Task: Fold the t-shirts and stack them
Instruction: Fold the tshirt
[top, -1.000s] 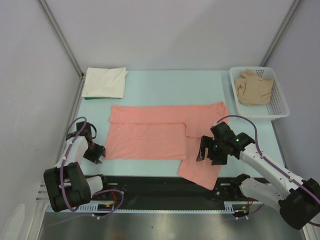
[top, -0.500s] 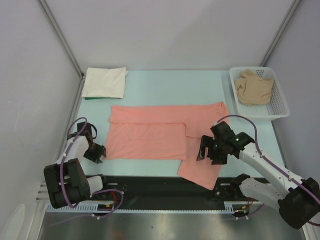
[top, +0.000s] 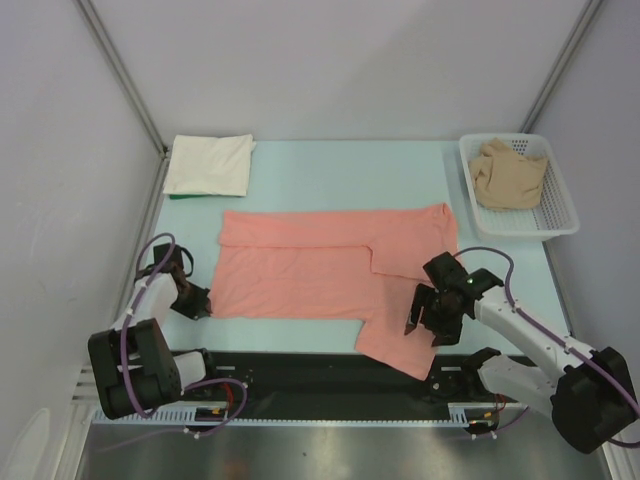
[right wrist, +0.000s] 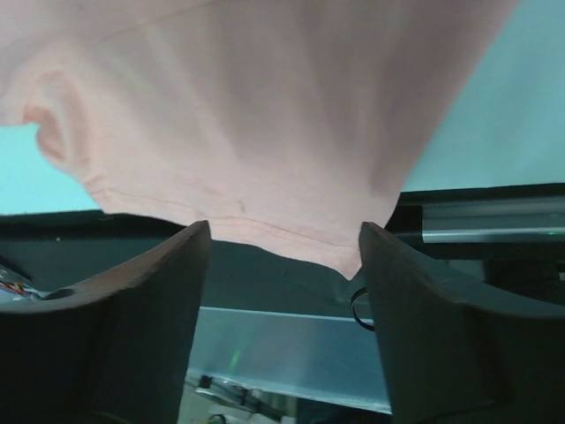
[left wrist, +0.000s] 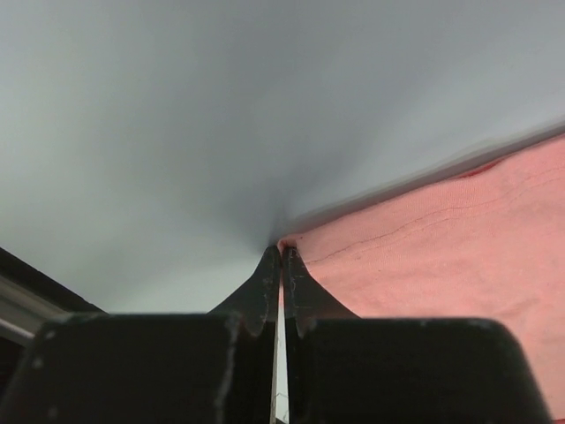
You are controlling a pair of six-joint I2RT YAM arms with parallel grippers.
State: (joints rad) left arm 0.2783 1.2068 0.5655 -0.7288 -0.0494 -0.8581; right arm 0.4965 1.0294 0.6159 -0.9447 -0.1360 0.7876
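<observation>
The salmon-pink t-shirt (top: pixel 310 265) lies flat across the middle of the table, partly folded, its near right part hanging over the front edge. My left gripper (top: pixel 197 304) is shut on the shirt's near left corner (left wrist: pixel 287 240) at table level. My right gripper (top: pixel 428 318) is open above the shirt's near right part; in the right wrist view the shirt's hem (right wrist: pixel 265 159) hangs between the spread fingers (right wrist: pixel 159 291). A folded cream-white t-shirt (top: pixel 209 164) lies at the far left. A crumpled tan-beige t-shirt (top: pixel 508 173) sits in the basket.
A white mesh basket (top: pixel 563 215) stands at the far right. A black rail (top: pixel 300 370) runs along the table's front edge, with the arm bases and cables behind it. Grey walls close in left, right and back.
My right gripper has moved a little nearer and to the right over the shirt's near right part. The left gripper has stayed at the shirt's near left corner.
</observation>
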